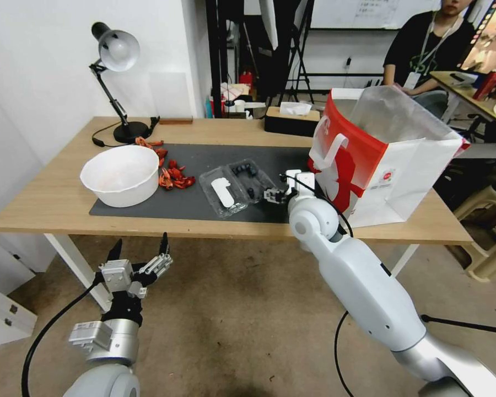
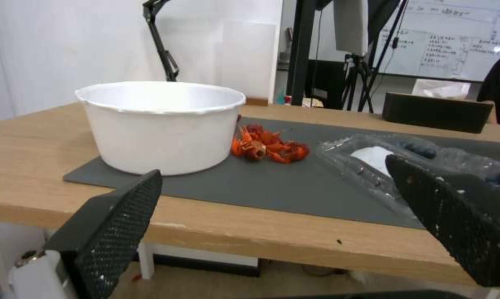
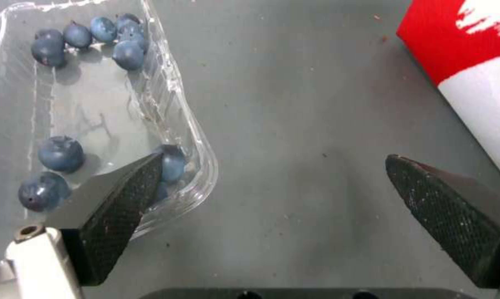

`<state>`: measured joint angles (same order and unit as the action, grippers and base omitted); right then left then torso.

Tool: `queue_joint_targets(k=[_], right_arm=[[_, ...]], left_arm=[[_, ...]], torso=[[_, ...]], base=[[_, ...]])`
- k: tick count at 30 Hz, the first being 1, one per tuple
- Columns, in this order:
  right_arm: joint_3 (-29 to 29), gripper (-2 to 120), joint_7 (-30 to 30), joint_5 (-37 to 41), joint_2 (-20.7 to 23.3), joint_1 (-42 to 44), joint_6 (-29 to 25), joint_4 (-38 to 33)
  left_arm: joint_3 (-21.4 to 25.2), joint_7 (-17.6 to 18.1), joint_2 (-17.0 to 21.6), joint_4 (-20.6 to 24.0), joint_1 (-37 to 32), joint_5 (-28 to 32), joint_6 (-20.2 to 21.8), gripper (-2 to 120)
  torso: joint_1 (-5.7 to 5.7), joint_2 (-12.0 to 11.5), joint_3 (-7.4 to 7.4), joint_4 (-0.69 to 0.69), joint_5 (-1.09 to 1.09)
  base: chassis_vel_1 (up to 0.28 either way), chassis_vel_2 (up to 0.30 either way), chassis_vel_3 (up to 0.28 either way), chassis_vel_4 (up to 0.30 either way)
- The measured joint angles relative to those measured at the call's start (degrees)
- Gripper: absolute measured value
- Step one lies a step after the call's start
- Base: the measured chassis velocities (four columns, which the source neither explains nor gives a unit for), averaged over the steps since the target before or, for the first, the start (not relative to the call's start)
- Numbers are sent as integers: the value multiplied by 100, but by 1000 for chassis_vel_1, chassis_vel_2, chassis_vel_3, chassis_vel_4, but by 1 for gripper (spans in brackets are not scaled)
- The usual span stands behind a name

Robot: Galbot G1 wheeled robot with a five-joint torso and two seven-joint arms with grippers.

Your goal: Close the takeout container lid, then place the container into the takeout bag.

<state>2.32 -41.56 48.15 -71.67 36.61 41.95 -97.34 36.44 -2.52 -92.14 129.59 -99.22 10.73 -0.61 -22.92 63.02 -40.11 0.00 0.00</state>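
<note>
The container (image 1: 252,177) lies open on the dark mat (image 1: 204,165), in the middle of the wooden table (image 1: 49,198). It is a clear plastic tray with a few blueberries (image 3: 60,153) inside. The takeout container lid (image 1: 221,191) lies flat on the mat next to the tray, still joined to it, with its white label facing up. The lid is on the side closer to the white bowl (image 1: 121,175).

The right gripper (image 1: 274,194) is low over the mat at the edge of the tray that faces the takeout bag (image 1: 380,154). Its two black fingers are wide apart and hold nothing. In the right wrist view one finger (image 3: 120,207) is over the tray's corner, and the other finger (image 3: 454,216) is over the bare mat near the bag.

The takeout bag stands upright on the robot's right side of the table, just beside the mat. It is red and white, its top is open, and you can see the shiny lining inside.

The left gripper (image 1: 139,255) waits raised in front of the front edge of the table, out over the floor. Its fingers are apart too, and it holds nothing.

Some red crayfish shells (image 1: 173,176) lie on the mat between the bowl and the lid
</note>
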Motion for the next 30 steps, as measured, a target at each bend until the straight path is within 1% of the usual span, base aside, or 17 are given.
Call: queue_joint_targets(k=[11,30], right_arm=[[-48,100,-39,96,53,75,1,-84],[-73,100,-40,219,132,346,4,-467]], left_arm=[[-11,11,0,-44,29,19,-12,100],[-11,88,0,-78,45,37,-87,100]], torso=[[1,0,0,0,0],[1,1,0,0,0]], base=[[0,0,0,0],[0,0,0,0]])
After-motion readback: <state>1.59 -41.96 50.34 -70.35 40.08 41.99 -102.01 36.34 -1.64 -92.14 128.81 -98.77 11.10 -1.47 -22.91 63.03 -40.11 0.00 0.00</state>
